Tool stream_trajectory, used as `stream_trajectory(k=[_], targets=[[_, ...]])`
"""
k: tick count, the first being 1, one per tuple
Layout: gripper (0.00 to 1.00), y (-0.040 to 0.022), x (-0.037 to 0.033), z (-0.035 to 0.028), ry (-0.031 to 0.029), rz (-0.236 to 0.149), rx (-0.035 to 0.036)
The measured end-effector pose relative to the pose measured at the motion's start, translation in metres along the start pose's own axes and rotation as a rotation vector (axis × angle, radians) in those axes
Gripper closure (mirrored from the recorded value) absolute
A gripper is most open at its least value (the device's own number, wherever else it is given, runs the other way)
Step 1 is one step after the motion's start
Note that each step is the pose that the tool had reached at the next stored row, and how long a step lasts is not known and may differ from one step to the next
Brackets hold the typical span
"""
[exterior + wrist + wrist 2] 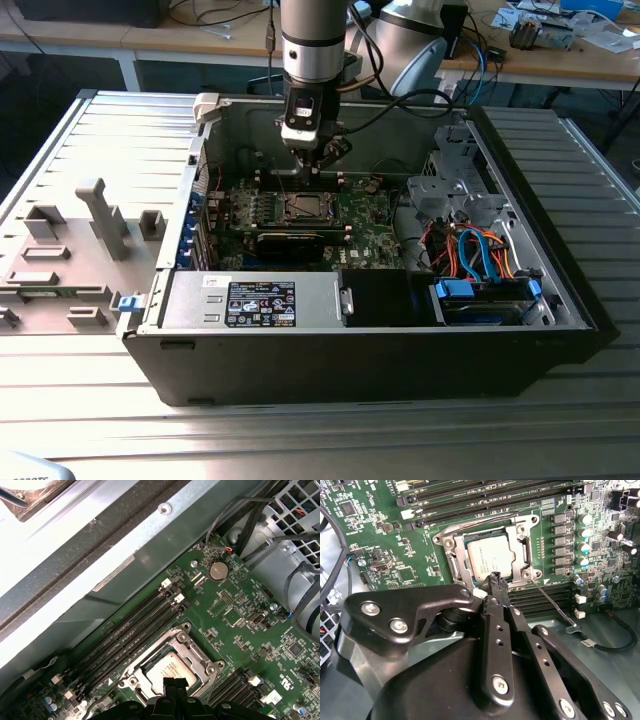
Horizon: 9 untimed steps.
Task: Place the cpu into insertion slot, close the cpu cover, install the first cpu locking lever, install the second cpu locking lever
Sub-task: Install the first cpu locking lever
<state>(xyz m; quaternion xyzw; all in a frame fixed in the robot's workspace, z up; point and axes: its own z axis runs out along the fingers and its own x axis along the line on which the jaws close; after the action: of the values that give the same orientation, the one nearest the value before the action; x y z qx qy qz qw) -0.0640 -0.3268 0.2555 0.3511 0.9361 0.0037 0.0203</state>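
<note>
The silvery cpu (490, 555) (167, 669) lies flat in the insertion slot (304, 207) on the green board. The silver cpu cover (454, 555) (196, 652) lies down around it, its open middle showing the chip. One thin locking lever (551, 601) angles away from the socket's corner over the memory slots, its hooked end free. Another lever (490, 522) runs along the socket's near edge. My gripper (496, 579) (174, 684) (306, 160) hangs just above the socket, fingers shut together with nothing between them.
The socket sits inside an open computer case (180, 300). Black memory slots (135, 625) flank the socket. A long black card (290, 242), a labelled power supply box (260, 302) and blue and orange cables (478, 255) lie nearer the case front. A grey fixture (100, 215) stands outside at the exterior view's left.
</note>
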Motion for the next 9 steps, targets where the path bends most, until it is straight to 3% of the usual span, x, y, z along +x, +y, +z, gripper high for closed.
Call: stream_trajectory(k=[9], targets=[[0.89, 0.0, 0.0, 0.0, 0.0005, -0.021, -0.0007]])
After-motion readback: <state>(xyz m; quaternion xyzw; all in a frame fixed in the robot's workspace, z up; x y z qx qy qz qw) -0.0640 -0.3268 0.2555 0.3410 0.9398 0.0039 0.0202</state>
